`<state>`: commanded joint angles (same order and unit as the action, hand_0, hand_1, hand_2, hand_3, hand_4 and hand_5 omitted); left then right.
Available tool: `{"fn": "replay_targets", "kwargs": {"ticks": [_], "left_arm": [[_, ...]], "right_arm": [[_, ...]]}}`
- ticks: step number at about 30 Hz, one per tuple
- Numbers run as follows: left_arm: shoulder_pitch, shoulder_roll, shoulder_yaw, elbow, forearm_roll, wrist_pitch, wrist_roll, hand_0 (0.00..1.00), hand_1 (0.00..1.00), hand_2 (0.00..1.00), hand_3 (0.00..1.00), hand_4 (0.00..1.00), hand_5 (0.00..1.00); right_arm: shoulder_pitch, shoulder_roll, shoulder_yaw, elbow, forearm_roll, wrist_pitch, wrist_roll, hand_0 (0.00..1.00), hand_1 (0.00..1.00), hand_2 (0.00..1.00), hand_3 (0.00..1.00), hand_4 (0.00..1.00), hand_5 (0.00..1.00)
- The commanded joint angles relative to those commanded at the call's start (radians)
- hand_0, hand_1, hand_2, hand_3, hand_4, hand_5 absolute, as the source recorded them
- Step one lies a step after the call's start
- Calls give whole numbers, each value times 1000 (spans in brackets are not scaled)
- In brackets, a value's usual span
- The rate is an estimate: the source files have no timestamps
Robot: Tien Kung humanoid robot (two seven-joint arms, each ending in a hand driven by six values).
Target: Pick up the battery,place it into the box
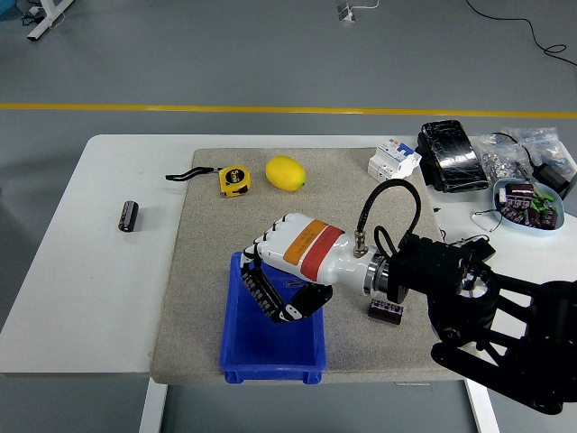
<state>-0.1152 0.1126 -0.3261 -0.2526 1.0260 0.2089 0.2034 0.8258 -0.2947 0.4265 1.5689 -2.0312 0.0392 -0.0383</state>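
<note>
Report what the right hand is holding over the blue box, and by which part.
A small black battery: the right hand hovers over the blue box with curled fingers, and holds it between them. Another dark battery lies on the mat, ungrasped.

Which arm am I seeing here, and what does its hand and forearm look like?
It is the right arm, black and bulky, entering from the lower right. Its right hand has a white shell with an orange and red band across the back, black segmented fingers, and a black cable looping over the wrist.
</note>
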Motion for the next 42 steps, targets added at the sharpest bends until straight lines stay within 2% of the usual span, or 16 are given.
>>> {"fn": "replay_targets", "kwargs": {"ticks": [4, 5, 10, 11, 22, 23, 28, 29, 34, 35, 39, 42], "left_arm": [[-3, 2, -1, 1, 0, 0, -2, 696, 671, 713, 620, 643, 651], [-4, 2, -3, 1, 1, 0, -3, 696, 671, 711, 623, 642, 650], [-6, 3, -5, 1, 4, 1, -3, 696, 671, 711, 623, 642, 650], [-6, 3, -6, 1, 7, 0, -3, 696, 671, 710, 625, 644, 652], [-1, 2, -13, 1, 18, -3, 0, 696, 669, 711, 626, 644, 651], [-1, 2, -13, 1, 18, -3, 0, 696, 669, 711, 625, 644, 651], [0, 1, -10, 1, 10, -2, -1, 696, 669, 711, 625, 644, 651], [1, 1, -9, 1, 7, -1, -2, 696, 668, 710, 624, 645, 650], [0, 1, -7, 2, 9, -3, -1, 696, 668, 710, 624, 645, 650], [0, 1, -8, 2, 9, -2, -1, 696, 670, 710, 626, 644, 650], [3, 0, -11, 3, 14, -1, 0, 696, 670, 710, 626, 644, 650], [5, -2, -15, 3, 20, -2, 2, 696, 670, 710, 626, 643, 648]], "right_arm": [[12, 13, -6, -31, -2, -3, 11, 514, 502, 593, 824, 927, 259], [14, 15, -5, -38, -2, -6, 14, 543, 622, 731, 998, 998, 279], [20, 16, 13, -71, 4, -31, 23, 543, 622, 731, 998, 998, 279], [21, 15, 16, -75, 5, -33, 24, 579, 649, 768, 998, 998, 287], [14, -8, 66, -70, 15, -24, 25, 574, 650, 769, 998, 998, 289], [10, -13, 72, -70, 15, -23, 26, 564, 649, 758, 959, 998, 289], [-27, -70, 117, -56, 11, -3, 18, 564, 649, 758, 959, 998, 289], [-41, -83, 126, -52, 12, -3, 17, 550, 627, 730, 887, 998, 295], [-123, -150, 163, -31, -2, -44, 19, 550, 627, 730, 887, 998, 295], [-139, -161, 170, -28, -1, -53, 18, 528, 593, 684, 706, 998, 304], [-206, -194, 203, -17, -6, -74, 8, 528, 593, 684, 706, 998, 304], [-261, -198, 234, -16, -17, -80, -8, 529, 589, 679, 695, 998, 306]]}}
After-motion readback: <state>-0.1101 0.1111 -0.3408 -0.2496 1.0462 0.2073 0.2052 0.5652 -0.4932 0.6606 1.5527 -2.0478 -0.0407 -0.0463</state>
